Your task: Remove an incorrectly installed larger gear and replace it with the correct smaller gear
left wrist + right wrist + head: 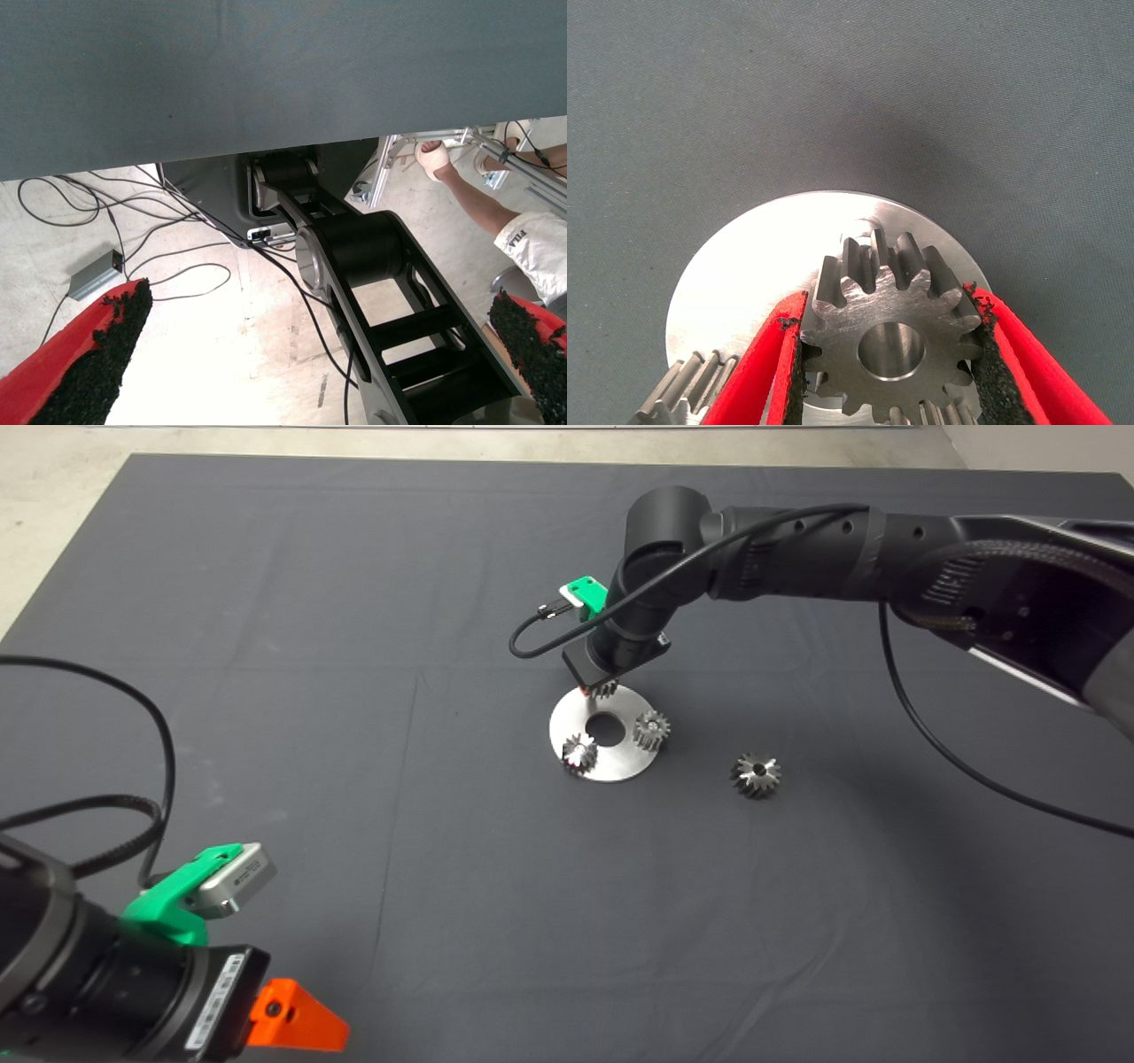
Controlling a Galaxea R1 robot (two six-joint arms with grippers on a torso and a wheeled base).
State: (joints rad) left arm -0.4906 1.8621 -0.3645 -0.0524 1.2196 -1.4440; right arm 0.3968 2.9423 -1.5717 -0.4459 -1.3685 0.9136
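Head view: dark tabletop (266,646) with a round steel disc (611,766) near centre, carrying two bright small gears (579,752). Right tool (599,687) lowered over the disc's far edge, mostly hidden, apparently on the smaller gear (608,688). Larger gear (756,774) lying loose beside the disc. Left tool (297,1020) parked at lower left.

Left wrist view: red fingers (89,363) spread wide, gripping nothing; person's arm (469,199) beyond.

Right wrist view: black pads (789,372) pressed against both sides of the smaller gear (890,341), over the disc (753,283).

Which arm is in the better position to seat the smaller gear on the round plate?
Right. The right gripper already clamps the smaller gear over the round plate; the left gripper waits at the mat's near-left edge.
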